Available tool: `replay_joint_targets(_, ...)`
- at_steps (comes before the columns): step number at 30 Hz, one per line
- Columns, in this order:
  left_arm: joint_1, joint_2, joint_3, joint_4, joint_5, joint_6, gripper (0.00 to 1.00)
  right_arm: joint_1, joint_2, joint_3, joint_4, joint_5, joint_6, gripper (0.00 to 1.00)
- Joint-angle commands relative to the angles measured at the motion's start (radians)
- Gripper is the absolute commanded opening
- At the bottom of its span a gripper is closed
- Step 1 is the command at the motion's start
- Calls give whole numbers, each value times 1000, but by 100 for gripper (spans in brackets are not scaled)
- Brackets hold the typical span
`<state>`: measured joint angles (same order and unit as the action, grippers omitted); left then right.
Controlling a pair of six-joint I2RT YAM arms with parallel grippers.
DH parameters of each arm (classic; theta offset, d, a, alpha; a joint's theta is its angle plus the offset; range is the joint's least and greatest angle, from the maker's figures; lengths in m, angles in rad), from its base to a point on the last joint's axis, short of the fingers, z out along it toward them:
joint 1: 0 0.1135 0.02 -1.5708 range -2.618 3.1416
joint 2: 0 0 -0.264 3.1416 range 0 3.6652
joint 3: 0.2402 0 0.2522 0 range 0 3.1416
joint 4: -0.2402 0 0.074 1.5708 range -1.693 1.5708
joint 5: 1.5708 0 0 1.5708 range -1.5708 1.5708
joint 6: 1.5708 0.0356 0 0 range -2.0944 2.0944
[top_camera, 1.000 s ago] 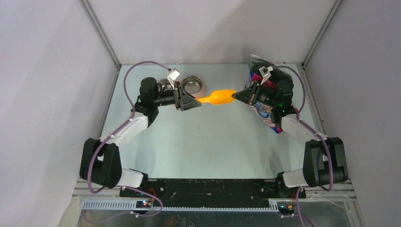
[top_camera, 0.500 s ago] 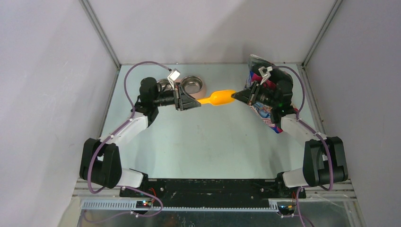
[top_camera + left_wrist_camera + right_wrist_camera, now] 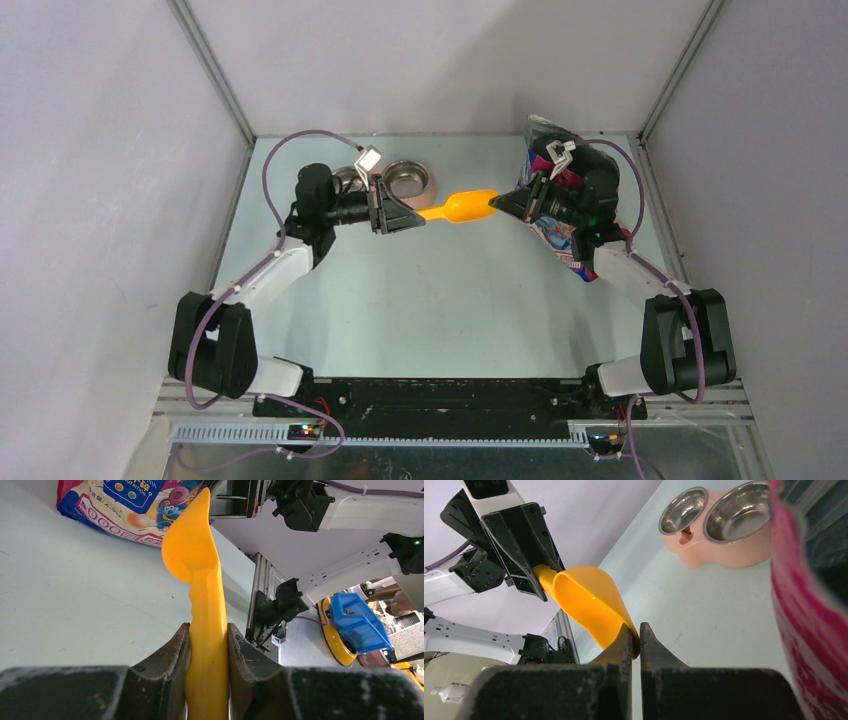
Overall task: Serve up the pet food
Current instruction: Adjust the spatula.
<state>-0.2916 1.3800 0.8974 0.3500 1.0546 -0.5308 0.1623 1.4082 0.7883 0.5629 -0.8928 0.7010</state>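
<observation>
Nothing has visibly moved since the earlier frames. The yellow scoop (image 3: pixel 460 206) hangs level above the counter (image 3: pixel 450 300), held at both ends. The left fingers (image 3: pixel 170 655) are clamped on its handle, and the right fingers (image 3: pixel 616 652) are pinched nearly together on the thin front lip of its cup.

The cat food bag (image 3: pixel 572 252) sits at the counter's right rear, just beside the right arm and well apart from the twin-bowl feeder (image 3: pixel 724 552). No kibble shows.

The bag looks like glossy film, so it is probably slippery and soft, with loose contents that shift. Gripping the flattened top edge seems safer than the bulging body. The kibble is likely light and easily spilled, so it is best carried in the stiff scoop.
</observation>
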Motion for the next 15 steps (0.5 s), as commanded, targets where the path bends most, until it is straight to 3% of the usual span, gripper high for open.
replay_joint_targets(1,0,-7,30,-7,-70,37,0,21,-29,3,34,11,-21,0)
replay_joint_targets(15,-2,14,28,23,-48,8,14,34,-37,4,35,19,4,0)
